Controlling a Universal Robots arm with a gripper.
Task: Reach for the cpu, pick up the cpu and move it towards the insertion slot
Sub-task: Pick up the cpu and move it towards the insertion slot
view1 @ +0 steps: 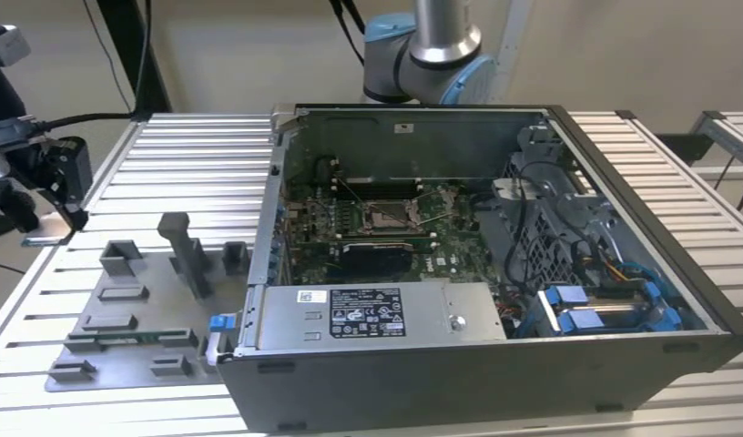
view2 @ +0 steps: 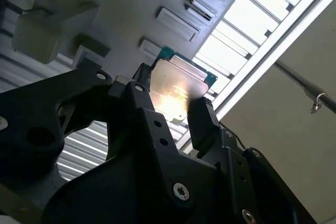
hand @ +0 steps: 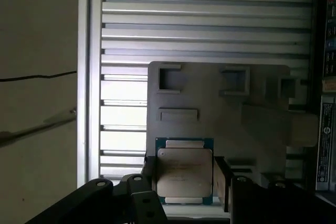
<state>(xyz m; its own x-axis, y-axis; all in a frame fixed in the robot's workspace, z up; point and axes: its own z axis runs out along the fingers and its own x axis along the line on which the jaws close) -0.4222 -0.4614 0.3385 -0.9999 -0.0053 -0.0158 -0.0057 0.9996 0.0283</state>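
The cpu (hand: pixel 185 171) sits clamped between the gripper's two fingers (view2: pixel 201 124). Its pale metal lid faces both wrist cameras, and a green board edge shows around the lid. The chip is close to square. The fingers press on two opposite side edges, and its far edge stands out past the fingertips. The gripper (hand: pixel 185 176) is therefore closed on the cpu, with the chip centred between the jaws rather than off to one side.

Behind the chip in both wrist views lies the grey fixture plate (hand: pixel 210 119) with its raised pockets and blocks. The cpu looks to be held clear of the plate rather than resting in a pocket, though the gap cannot be judged with certainty.

In the exterior view the wrist assembly (view1: pixel 37 173) hangs at the exterior view's left edge, above the slatted table (view1: pixel 178 155) and just beyond the fixture plate (view1: pixel 141 319).

The relation that matters is sideways. The processor socket (view1: pixel 385 216) sits on the motherboard (view1: pixel 451 241) inside the open computer case (view1: pixel 469 382), well apart from the gripper toward the exterior view's right. The fixture plate and the case's near wall lie between the two.

The arm's base joints (view1: pixel 421 50) stand behind the case, so the arm is stretched far out to that side, with the wrist turned to look down on the plate.
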